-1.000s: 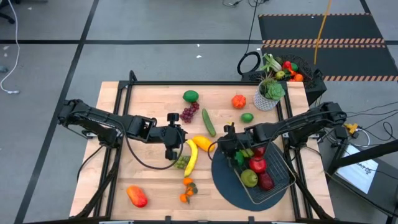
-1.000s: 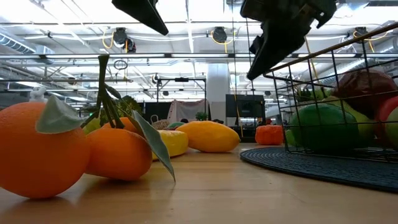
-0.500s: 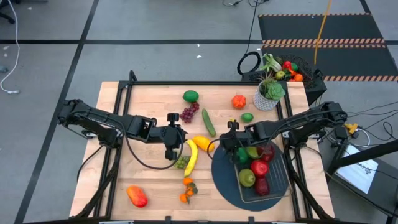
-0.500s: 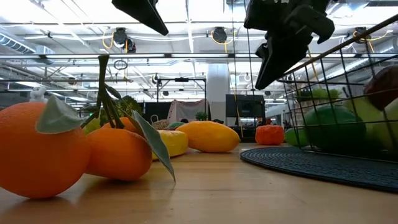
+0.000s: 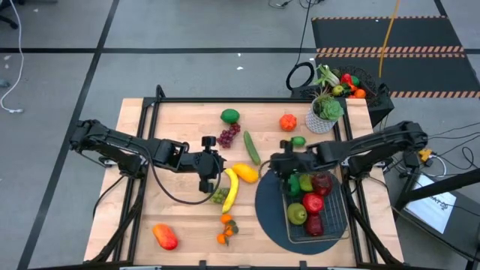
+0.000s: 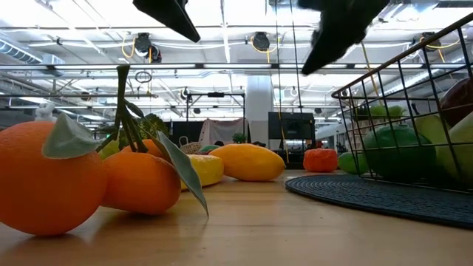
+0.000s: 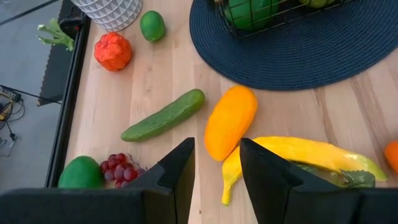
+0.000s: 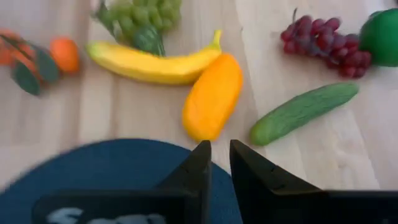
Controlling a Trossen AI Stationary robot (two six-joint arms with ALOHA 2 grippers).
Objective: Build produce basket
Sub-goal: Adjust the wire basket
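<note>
A: Where is the basket point(image 5: 315, 206)?
B: On the dark mat point(image 5: 268, 214), holding produce.
A: The grippers?
B: Right gripper point(image 5: 279, 162), nearly closed and empty, hovers by the basket's rim. Left gripper point(image 5: 208, 178), slightly parted and empty, hangs above the banana point(image 5: 230, 189).

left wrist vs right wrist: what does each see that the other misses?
Only the left wrist view shows the white pot, the lime, the bumpy red-orange fruit and the basket. Only the right wrist view clearly shows the green grapes. Both share the cucumber, orange-yellow fruit, banana, purple grapes and dark mat.
</note>
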